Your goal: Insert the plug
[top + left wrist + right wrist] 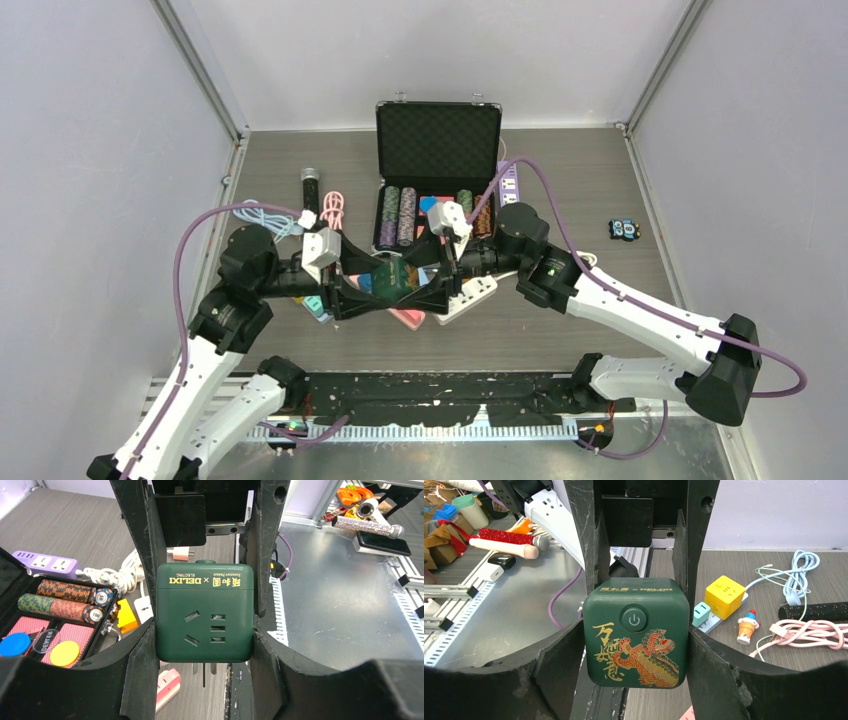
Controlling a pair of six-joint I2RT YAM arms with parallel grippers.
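A dark green cube plug [393, 278] with a gold and red lion print and a power button is held in the air between both arms, above the table's front middle. My left gripper [204, 647] is shut on its two sides; in the left wrist view the cube [204, 612] shows its socket face, and its metal prongs [204, 672] stick out underneath, bare. My right gripper [636, 652] is open around the same cube [636, 640] from the other side. A white power strip [468, 297] lies on the table just right of the cube.
A pink strip [408, 318] lies under the cube. An open black case [437, 150] holds poker chips at the back. A purple strip [510, 180], a microphone [311, 185], a pink cable [334, 210], a white cable [262, 215] and a small toy [625, 229] lie around. A yellow cube [724, 596] sits on another strip.
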